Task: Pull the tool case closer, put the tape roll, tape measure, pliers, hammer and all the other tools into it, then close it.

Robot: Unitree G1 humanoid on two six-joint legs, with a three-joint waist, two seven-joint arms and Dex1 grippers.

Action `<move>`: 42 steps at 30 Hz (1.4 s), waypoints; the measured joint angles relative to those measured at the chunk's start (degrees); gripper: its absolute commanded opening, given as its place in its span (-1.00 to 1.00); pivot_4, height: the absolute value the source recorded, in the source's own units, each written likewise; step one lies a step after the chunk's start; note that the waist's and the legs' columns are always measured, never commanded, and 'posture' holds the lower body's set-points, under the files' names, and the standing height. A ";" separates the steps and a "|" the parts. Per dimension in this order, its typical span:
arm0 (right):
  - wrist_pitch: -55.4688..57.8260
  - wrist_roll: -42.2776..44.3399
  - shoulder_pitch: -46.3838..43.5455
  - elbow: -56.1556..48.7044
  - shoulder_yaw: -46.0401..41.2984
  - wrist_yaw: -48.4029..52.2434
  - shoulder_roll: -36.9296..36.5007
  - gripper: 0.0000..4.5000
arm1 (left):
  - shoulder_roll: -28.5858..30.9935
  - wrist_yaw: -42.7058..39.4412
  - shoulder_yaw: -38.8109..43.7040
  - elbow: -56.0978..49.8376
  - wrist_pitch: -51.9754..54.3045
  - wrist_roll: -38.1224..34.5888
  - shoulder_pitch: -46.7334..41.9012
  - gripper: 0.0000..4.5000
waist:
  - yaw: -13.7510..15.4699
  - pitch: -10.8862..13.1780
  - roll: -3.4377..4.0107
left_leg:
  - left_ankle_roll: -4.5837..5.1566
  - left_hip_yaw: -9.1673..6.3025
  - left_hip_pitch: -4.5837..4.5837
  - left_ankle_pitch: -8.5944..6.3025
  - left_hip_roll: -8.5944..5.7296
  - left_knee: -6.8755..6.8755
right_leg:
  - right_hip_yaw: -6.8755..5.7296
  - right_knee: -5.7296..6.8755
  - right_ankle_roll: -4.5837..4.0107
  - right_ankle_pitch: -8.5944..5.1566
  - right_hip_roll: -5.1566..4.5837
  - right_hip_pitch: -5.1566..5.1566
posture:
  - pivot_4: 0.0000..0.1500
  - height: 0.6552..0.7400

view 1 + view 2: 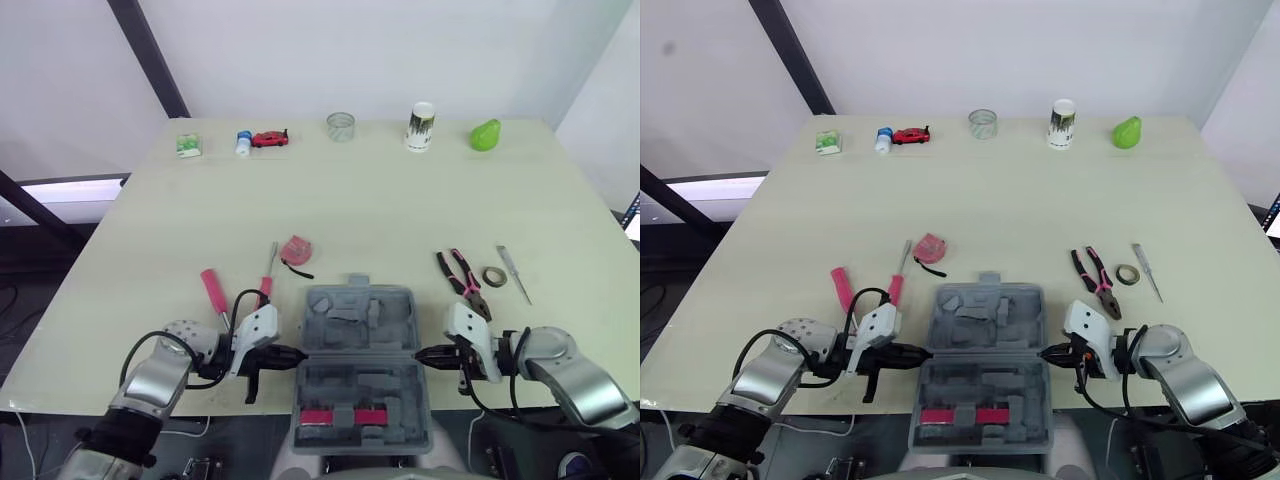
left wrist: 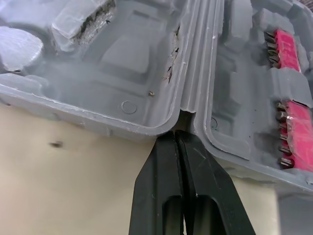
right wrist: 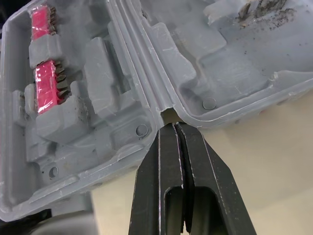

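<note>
The grey tool case [image 1: 408, 322] lies open at the table's front edge, its near half with pink bit strips [image 1: 343, 416] hanging over the edge. My left gripper [image 1: 298, 353] is shut, its tips in the hinge notch on the case's left side [image 2: 177, 134]. On the right side my right gripper [image 1: 420, 354] is shut too, tips at the hinge notch [image 3: 174, 126]. Pliers [image 1: 462, 280], a tape roll [image 1: 493, 276] and a thin metal tool [image 1: 514, 274] lie right of the case. A pink tape measure [image 1: 296, 250], a screwdriver [image 1: 267, 272] and a pink-handled tool [image 1: 214, 291] lie to its left.
Along the table's far edge stand a green packet [image 1: 188, 146], a small bottle [image 1: 243, 143], a red toy car [image 1: 269, 138], a glass cup [image 1: 340, 126], a white can [image 1: 421, 127] and a green pear [image 1: 485, 135]. Bare tabletop spreads between them and the tools.
</note>
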 measured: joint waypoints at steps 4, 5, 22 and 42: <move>1.01 0.89 1.63 -1.67 -0.06 -0.41 -1.05 -1.00 | 0.57 0.13 -0.02 -2.57 1.29 -0.45 2.27 -0.96 | 0.02 0.00 -0.01 | 0.00 -0.01 0.00 0.00 0.00 0.00 | 0.00 0.00 0.00 0.00 0.01 0.00 | 1.00 1.00; 1.21 1.23 2.10 -2.22 -0.07 -0.69 -1.16 -1.00 | 0.99 0.15 0.00 -3.27 1.46 -0.47 2.81 -0.96 | 0.02 0.00 -0.01 | 0.00 -0.02 0.00 0.00 0.00 0.00 | -0.01 0.00 0.00 0.00 0.01 0.00 | 1.00 1.00; 1.10 1.96 -0.12 -0.64 0.14 -2.37 -0.94 -1.00 | 1.42 3.61 0.53 -5.65 3.97 -1.03 1.59 -0.96 | 0.02 0.02 -0.03 | 0.00 -0.01 0.00 0.00 0.00 0.00 | 0.00 0.00 0.00 0.00 0.03 0.00 | 1.00 1.00; -1.50 1.83 -0.28 1.05 0.15 -4.74 -0.52 -1.00 | -0.44 3.73 -0.09 -0.81 0.37 -0.55 -0.44 -0.96 | 0.05 0.01 -0.04 | 0.00 0.00 0.01 0.00 -0.01 0.01 | 0.00 0.01 0.00 0.00 0.03 0.01 | 1.00 1.00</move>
